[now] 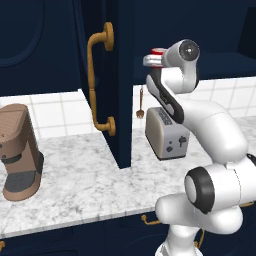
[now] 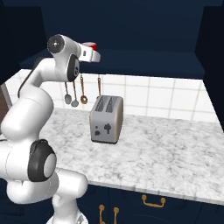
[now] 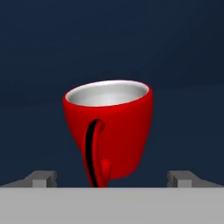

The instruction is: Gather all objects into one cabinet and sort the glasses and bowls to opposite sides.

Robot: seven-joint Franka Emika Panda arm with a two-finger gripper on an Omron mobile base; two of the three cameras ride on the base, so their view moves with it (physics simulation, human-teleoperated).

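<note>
Red cup (image 3: 111, 131) ahead of gripper (image 3: 111, 178), centred between tips, tilted, handle facing camera. Sits high, near wall cabinet above toaster (image 2: 106, 119). Jaws fully released, nothing grasped.

Risk: handle in closing path; pads may catch handle, twist or knock cup over. Tilt may cause slip.

Count: one cup, one toaster, one coffee machine (image 1: 19, 152), four hanging utensils (image 2: 74, 94). Open wall-cabinet (image 1: 120, 75) door above worktop (image 1: 80, 175).
</note>
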